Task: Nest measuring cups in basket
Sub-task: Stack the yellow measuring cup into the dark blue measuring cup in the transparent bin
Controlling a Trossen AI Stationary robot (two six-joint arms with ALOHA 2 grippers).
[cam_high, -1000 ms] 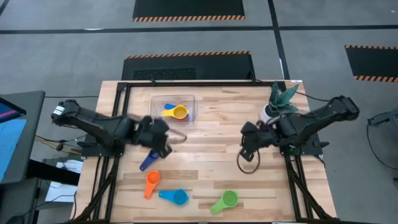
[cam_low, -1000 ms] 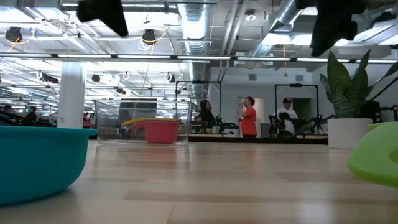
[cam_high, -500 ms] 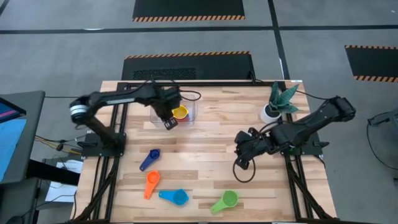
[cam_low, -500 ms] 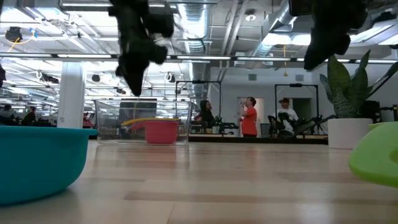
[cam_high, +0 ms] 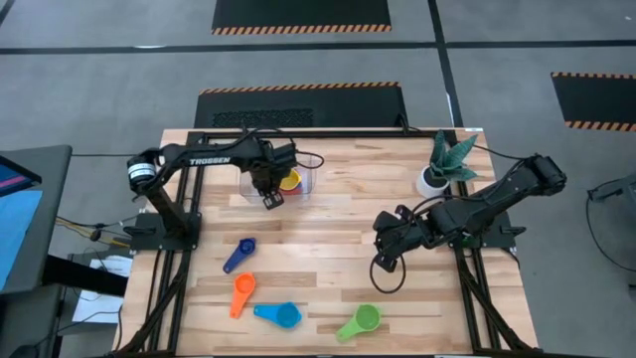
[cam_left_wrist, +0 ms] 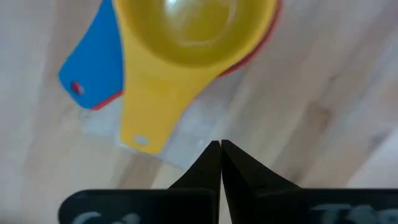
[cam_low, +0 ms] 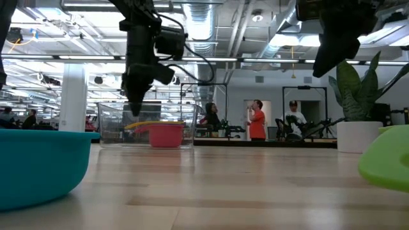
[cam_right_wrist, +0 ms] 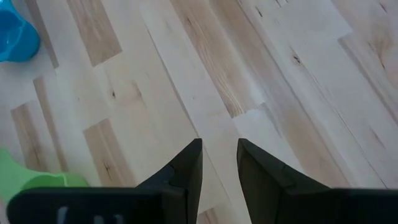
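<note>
Left gripper [cam_high: 272, 198] hovering shut, empty, over clear plastic basket [cam_high: 304, 164], upper centre; risking bumping nested yellow plastic cup [cam_left_wrist: 193, 37]. Right gripper [cam_right_wrist: 219, 163] part-open, empty, holding still above table, clear of green scoop cup [cam_high: 366, 318].

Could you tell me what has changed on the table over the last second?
The left gripper, shut and empty, swung from above the dark blue cup up to the basket, over the yellow cup. The right gripper slid slightly towards the green cup, fingers narrowing. No cup or basket moved.

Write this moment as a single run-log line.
left claw: shut, empty, over basket | right claw: open, above table | nested: yellow cup | loose: four cups
</note>
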